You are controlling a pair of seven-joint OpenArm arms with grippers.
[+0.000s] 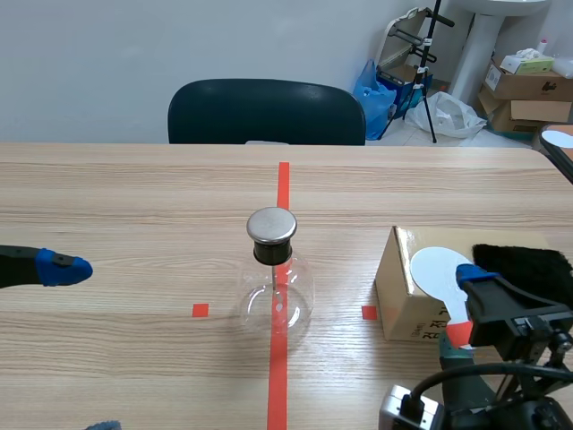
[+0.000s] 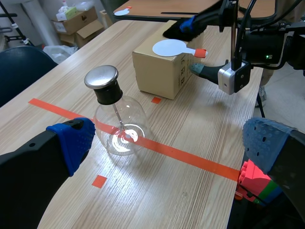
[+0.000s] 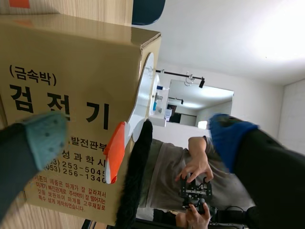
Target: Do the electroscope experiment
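Two pincers: the left pincer [image 2: 167, 143] was spread; the right pincer [image 3: 138, 143] was spread astride an orange-red handle [image 3: 114, 152], pinching nothing.
Electroscope: round clear glass flask with black stopper and metal cap [image 1: 273, 269], standing mid pale wooden counter [image 1: 134, 197]; probably fragile and slippery.
Paddle: thin white disc paddle [image 1: 439, 269] atop the brown cardboard box [image 1: 403, 296]; looked light and stiff, best taken by the handle.

I seem to be in a plain office used as a test lab: my wooden surface [image 1: 134, 206] faces a dark chair [image 1: 266, 112] and bare wall [image 1: 107, 63], with cardboard boxes [image 1: 528, 94], bags [image 1: 372, 90] and a tripod [image 1: 428, 67] crowding the corner.
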